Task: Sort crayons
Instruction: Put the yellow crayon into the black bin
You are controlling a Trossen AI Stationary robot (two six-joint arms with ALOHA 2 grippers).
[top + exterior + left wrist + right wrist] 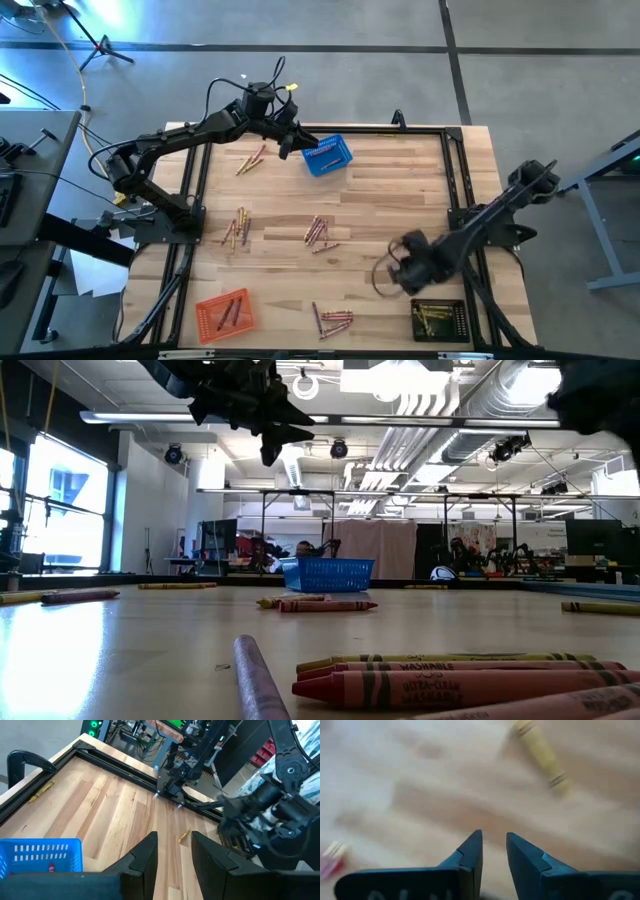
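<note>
Crayons lie on the wooden table in loose clusters (250,160), (238,228), (318,232), (335,320). My left gripper (297,143) hovers open beside the blue basket (327,155), high above the table, with nothing between its fingers (173,837). A red crayon (50,867) lies in that basket. My right gripper (400,268) points down over bare wood at the near right, open and empty (493,836). A single yellow crayon (540,755) lies on the table beyond its fingertips.
A black basket (438,320) holding yellow crayons stands at the near right, and an orange basket (224,312) with crayons at the near left. A black frame (455,180) runs along the table's edges. Bare wood stretches between the clusters.
</note>
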